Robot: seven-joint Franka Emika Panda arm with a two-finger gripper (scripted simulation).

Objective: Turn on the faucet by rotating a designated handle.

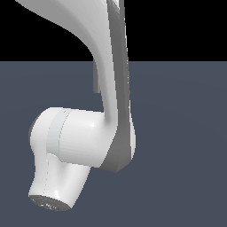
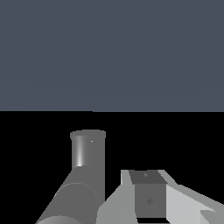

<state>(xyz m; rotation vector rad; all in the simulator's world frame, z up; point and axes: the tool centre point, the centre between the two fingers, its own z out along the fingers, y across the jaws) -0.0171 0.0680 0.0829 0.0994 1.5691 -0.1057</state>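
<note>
The exterior view is filled by the white robot arm (image 1: 84, 142), shown close up above a plain blue-grey surface (image 1: 186, 133). No edge of that surface is seen, only its far horizon. The faucet is hidden there, except perhaps for a narrow grey strip (image 1: 95, 82) beside the arm, which cannot be identified with certainty.

In the wrist view alone the faucet (image 2: 87, 151) is shown close by, as an upright grey tube rising from a thicker grey tube. A pale blocky part with a darker face (image 2: 148, 197) is seen just beside it. Whether this belongs to the tool or to the faucet cannot be told. The handle is made out in neither view, and the tool's state cannot be told.

The handle should probably be located first, then pushed steadily near its free end, along its arc.
</note>
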